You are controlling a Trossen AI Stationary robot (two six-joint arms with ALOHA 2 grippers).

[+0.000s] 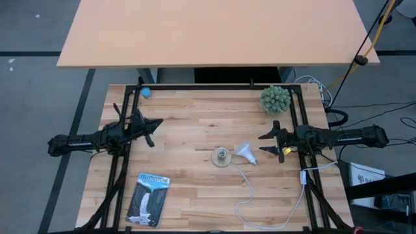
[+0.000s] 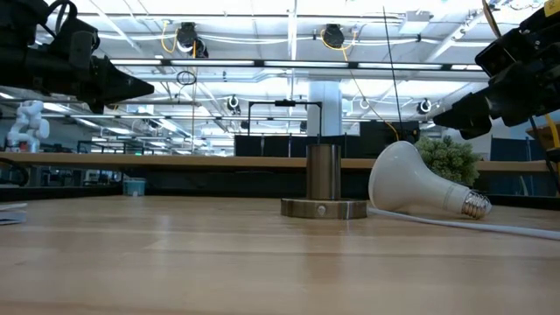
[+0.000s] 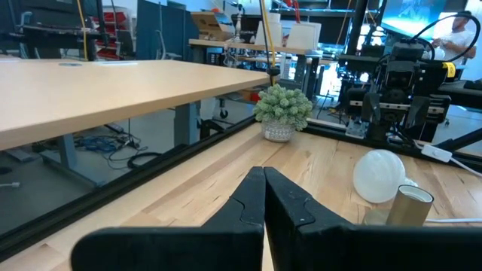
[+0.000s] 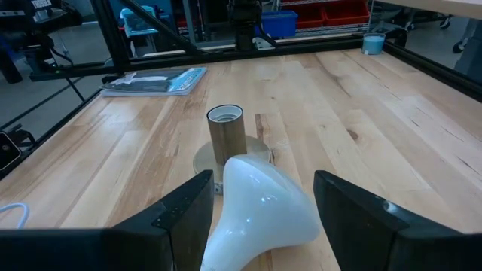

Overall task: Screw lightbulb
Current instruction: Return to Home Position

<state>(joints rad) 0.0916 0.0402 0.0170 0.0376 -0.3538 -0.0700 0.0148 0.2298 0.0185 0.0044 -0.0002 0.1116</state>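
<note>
The white lightbulb lies on its side on the wooden table, its globe toward the socket and its silvery screw base pointing away. The grey socket stands upright on its round disc just left of the bulb, its open mouth up. My right gripper hovers open just right of the bulb, above the table, touching nothing. In the right wrist view the bulb shows between its fingers. My left gripper waits shut at the table's left, raised and level.
A white cord runs from the socket toward the near right. A flat blue packaging card lies at the near left. A small green plant stands at the far right, and a small blue object at the far left.
</note>
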